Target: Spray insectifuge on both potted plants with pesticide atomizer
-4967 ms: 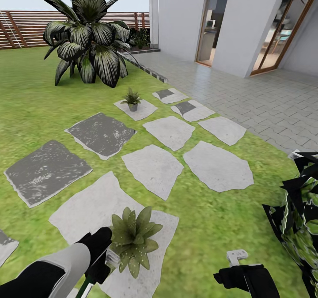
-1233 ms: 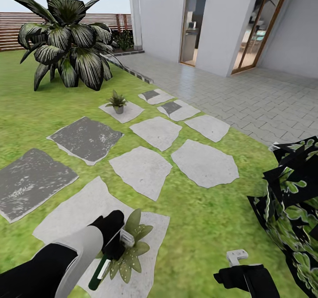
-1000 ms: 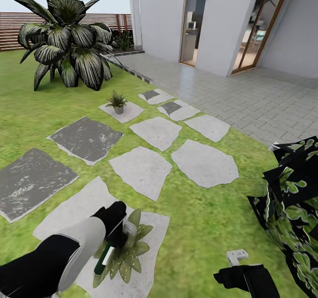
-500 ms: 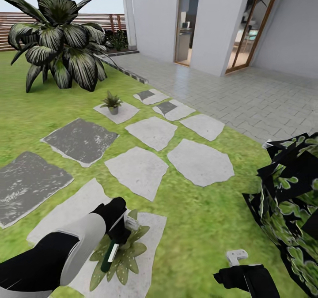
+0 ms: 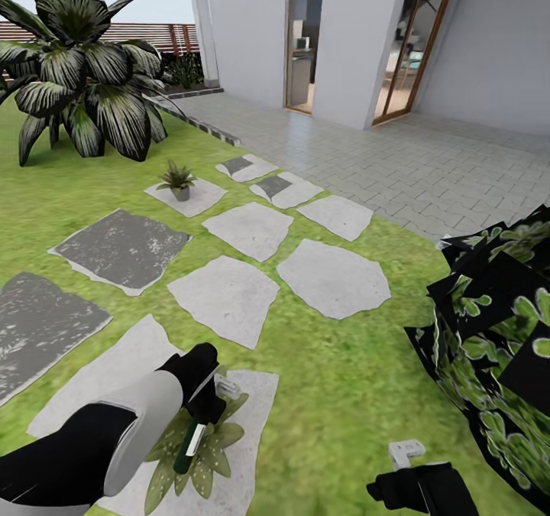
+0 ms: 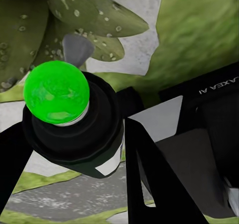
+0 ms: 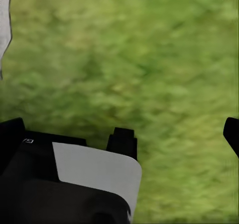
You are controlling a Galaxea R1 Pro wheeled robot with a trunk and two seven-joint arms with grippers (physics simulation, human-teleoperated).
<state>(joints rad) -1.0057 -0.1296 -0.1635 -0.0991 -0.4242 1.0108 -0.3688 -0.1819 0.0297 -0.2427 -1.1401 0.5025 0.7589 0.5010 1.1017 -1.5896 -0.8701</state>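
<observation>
- Dark-green pesticide atomizer (image 5: 189, 445) is clamped in the left gripper (image 5: 200, 417) and hangs tilted over the near potted plant (image 5: 195, 455), its green-topped black spray head (image 5: 227, 387) uppermost and its base low among the leaves; in the left wrist view the bottle (image 6: 69, 122) sits pinched between the black fingers (image 6: 149, 169).
- Near potted plant stands on the pale stepping stone (image 5: 256, 394) at the lawn's near edge; the far potted plant (image 5: 177, 177), in its small grey pot, stands on another stone (image 5: 200, 196) well apart, near the big striped-leaf palm (image 5: 80, 88).
- Risk 1: the nozzle appears to point toward the rosette, but spray may still fall on stone or grass and leave leaves uncovered.
- Risk 2: the bottle's base seems to touch or nearly touch the leaves; a lower or sweeping move could push the small plant off its stone.
- Risk 3: the far plant lies beyond this arm's evident reach, so coverage there likely needs the base to travel first.
- Left arm (image 5: 92, 447) reaches forward and down, wrist bent toward the plant.
- Right gripper (image 7: 174, 134) hangs idle over grass, fingers spread, holding nothing.
</observation>
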